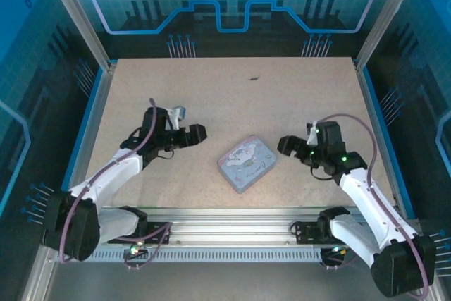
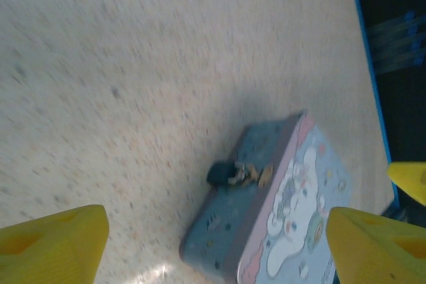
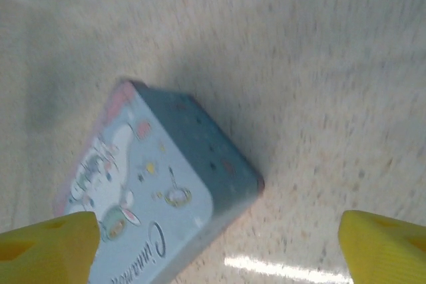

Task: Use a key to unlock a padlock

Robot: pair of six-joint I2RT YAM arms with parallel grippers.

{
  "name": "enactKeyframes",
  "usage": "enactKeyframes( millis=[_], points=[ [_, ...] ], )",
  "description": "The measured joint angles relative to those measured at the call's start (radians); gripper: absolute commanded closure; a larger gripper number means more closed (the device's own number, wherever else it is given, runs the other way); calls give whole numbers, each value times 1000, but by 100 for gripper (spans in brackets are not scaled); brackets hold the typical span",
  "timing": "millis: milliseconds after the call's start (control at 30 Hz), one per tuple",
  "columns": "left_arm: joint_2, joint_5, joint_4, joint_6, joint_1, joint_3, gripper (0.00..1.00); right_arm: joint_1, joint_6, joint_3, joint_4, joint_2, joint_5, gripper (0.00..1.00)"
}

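One padlock [image 2: 234, 174] is sitting against the tin [image 2: 299, 197] wall dead ahead of the left pincer [image 2: 216, 237], which is gaping wide and empty.

We see a speckled beige table [image 1: 211, 103] with a pale-blue tin [image 1: 246, 162] lying flat near its middle. The padlock [image 2: 223, 173], dark with brassy bits, rests against the tin's side wall. Well beyond the tin, toward the far edge, lies the key [image 1: 254, 77], a thin dark sliver.

Tiny dark padlock [image 2: 229, 174] with brassy bits sits lower centre, against the tin [image 2: 286, 217] side. The key [image 1: 252, 77], a dark sliver, lies upper middle, top view.
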Motion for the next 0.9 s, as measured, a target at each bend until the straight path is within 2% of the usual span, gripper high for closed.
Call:
enactKeyframes(
  millis=[200, 433, 733, 900],
  points=[
    [151, 55, -3, 0, -86, 12, 22, 122, 110, -94, 10, -3, 5, 13],
    [261, 99, 32, -4, -175, 45, 34, 167, 183, -111, 106, 63, 1, 20],
    [275, 146, 121, -53, -187, 23, 52, 205, 208, -54, 220, 243, -5, 43],
    [264, 146, 152, -74, -188, -27, 59, 216, 201, 37, 258, 376, -6, 44]
  ],
)
